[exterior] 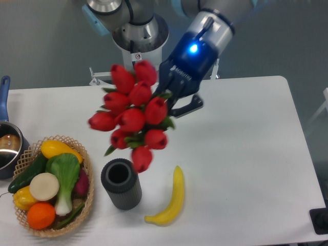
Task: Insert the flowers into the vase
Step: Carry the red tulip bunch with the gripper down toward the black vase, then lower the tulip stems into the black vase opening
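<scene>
The flowers (130, 115), a bunch of red closed tulip heads with green leaves, hang in the air above the table, held up by my gripper (177, 100). The gripper is shut on the stems, which are hidden behind the heads. The lowest tulip head reaches down close to the upper right rim of the vase (121, 183). The vase is a dark grey ribbed cylinder standing upright near the table's front, its round mouth open. The bunch is wider than the vase's mouth and sits up and to the right of it.
A woven basket (87, 197) of toy vegetables and fruit stands left of the vase. A yellow banana (171, 198) lies right of the vase. A pot (7, 146) with a blue handle is at the far left edge. The arm's base (134, 31) is at the back.
</scene>
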